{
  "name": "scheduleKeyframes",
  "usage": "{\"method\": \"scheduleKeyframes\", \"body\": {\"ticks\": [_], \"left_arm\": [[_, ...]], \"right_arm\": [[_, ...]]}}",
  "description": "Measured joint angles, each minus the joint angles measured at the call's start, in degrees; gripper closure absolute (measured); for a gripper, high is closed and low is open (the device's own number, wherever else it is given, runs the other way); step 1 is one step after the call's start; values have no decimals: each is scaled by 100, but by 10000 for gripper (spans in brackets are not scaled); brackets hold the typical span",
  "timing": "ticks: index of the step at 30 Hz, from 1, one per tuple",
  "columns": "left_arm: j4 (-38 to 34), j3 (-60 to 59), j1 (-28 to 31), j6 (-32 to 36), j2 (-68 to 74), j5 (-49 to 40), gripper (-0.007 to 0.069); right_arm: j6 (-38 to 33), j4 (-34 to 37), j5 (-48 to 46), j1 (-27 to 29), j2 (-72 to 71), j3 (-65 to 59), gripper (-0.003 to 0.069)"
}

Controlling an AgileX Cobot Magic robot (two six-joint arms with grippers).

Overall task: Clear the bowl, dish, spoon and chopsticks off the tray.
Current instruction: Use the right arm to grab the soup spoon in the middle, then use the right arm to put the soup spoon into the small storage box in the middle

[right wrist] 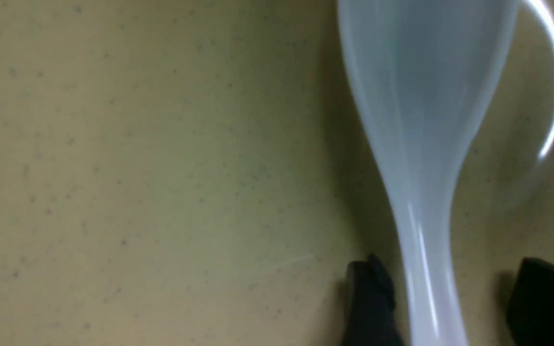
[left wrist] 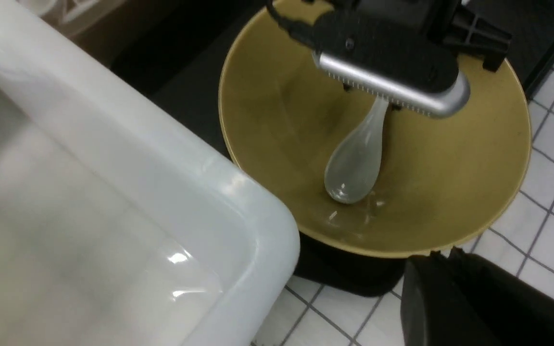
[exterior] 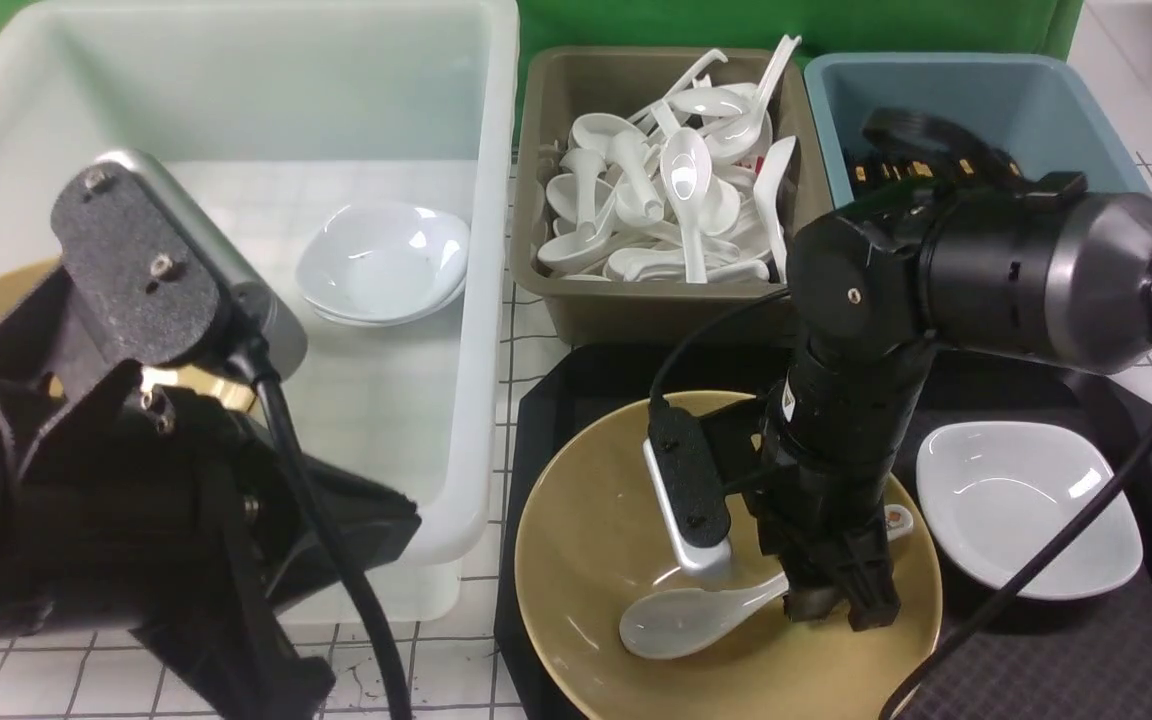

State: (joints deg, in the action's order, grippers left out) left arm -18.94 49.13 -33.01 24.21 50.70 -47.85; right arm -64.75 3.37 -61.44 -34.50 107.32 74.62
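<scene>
- Mustard-yellow bowl (exterior: 586, 530) is sitting on the black tray (exterior: 1086, 670), and I am watching the right pincer (exterior: 841, 605) reaching straight down inside it, tips close to the glazed floor.
- White spoon (exterior: 696, 615) is lying in the bowl. Its handle is running between the pincer's two fingers (right wrist: 368, 298), and its scoop is pointing away from them, off to the pincer's left.
- Jaws are standing apart: one finger is sitting just beside the handle while the other is standing clear of it, so I am not seeing a grip on anything.
- White dish (exterior: 1026, 505) is resting on the tray just to the right of this pincer, outside the bowl.
- Left pincer (left wrist: 450, 269) is hanging by the bowl's near rim, beside the corner of the white bin (left wrist: 238, 192), its fingers pressed together.
</scene>
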Motion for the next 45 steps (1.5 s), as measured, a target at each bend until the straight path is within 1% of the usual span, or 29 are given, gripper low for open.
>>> {"method": "scheduleKeyframes", "body": {"ticks": [1, 2, 5, 6, 9, 12, 15, 16, 17, 18, 19, 22, 25, 26, 27, 28, 30, 33, 34, 35, 36, 37, 38, 39, 40, 41, 42, 44, 45], "left_arm": [[0, 0, 0, 25, 55, 115, 637], [0, 0, 0, 25, 55, 135, 637], [-23, 0, 0, 25, 359, 478, 637], [-23, 0, 0, 17, 532, 587, 637], [-17, 7, 27, -59, 1008, 933, 637], [-17, 176, 219, -199, 1277, 992, 637], [-17, 574, 810, -292, 1370, 1020, 637], [-17, 634, 856, -292, 1370, 1020, 637], [-22, 814, 1186, -297, 1370, 1052, 637], [-22, 898, 1328, -297, 1370, 1077, 637], [-52, 1067, 1638, -297, 1383, 1131, 637], [-122, 1259, 2013, -297, 1455, 1309, 637], [-231, 1275, 2050, -297, 1555, 1345, 637], [-267, 1275, 2036, -297, 1586, 1328, 637], [-321, 1275, 1986, -291, 1626, 1266, 637], [-329, 1275, 1980, -286, 1634, 1253, 637], [-359, 1275, 1861, -137, 1722, 1102, 637], [-379, 1275, 1737, -2, 1792, 1005, 637], [-407, 1275, 1650, 15, 1836, 964, 637], [-448, 1275, 1575, 20, 1873, 955, 637], [-479, 1275, 1448, 20, 1943, 943, 637], [-492, 1299, 1367, 20, 1996, 909, 636], [-491, 1299, 1353, 20, 2008, 900, 635], [-491, 1406, 1247, 32, 2137, 751, 630], [-491, 1472, 1219, 32, 2196, 666, 627], [-491, 1652, 1177, 38, 2341, 507, 623], [-491, 1689, 1163, 38, 2367, 435, 620], [-485, 2122, 1088, 38, 2686, 36, 602], [-466, 2374, 1046, 38, 2873, -172, 588]], "right_arm": [[0, -5, -1, 0, 0, 5, 317], [0, -5, -1, 0, 0, 5, 317], [18, -5, -146, -5, 0, 105, 505], [62, -5, -212, -4, 0, 160, 517], [306, -24, -651, -11, 0, 600, 512], [627, -67, -768, 2, 0, 1072, 512], [867, -114, -812, 105, -6, 1739, 512], [891, -114, -819, 128, -6, 1739, 512], [1059, -114, -797, 241, -6, 2134, 512], [1112, -114, -766, 271, -6, 2211, 512], [1312, -129, -581, 368, -6, 2417, 512], [2070, -142, 361, 614, 11, 2740, 512], [3222, -142, 1766, 897, 184, 2821, 512], [3468, -142, 1987, 944, 259, 2821, 512], [3827, -147, 2448, 1057, 417, 2826, 512], [3827, -147, 2448, 1057, 417, 2826, 512], [4275, -154, 3138, 1178, 792, 2826, 487], [4456, -148, 3362, 1201, 971, 2826, 433], [4625, -148, 3528, 1208, 1084, 2821, 364], [4726, -148, 3559, 1208, 1117, 2821, 321], [4872, -148, 3453, 1212, 1143, 2857, 206], [4943, -148, 3270, 1212, 1121, 2937, 160], [4951, -148, 3222, 1212, 1114, 2937, 160], [4959, -155, 2802, 1212, 1047, 3152, 106], [4937, -156, 2500, 1212, 992, 3289, 90], [4857, -162, 1971, 1212, 892, 3525, 82], [4839, -162, 1881, 1212, 892, 3525, 82], [4692, -197, 967, 1212, 695, 3950, 102], [4669, -224, 541, 1212, 573, 4195, 132]]}}
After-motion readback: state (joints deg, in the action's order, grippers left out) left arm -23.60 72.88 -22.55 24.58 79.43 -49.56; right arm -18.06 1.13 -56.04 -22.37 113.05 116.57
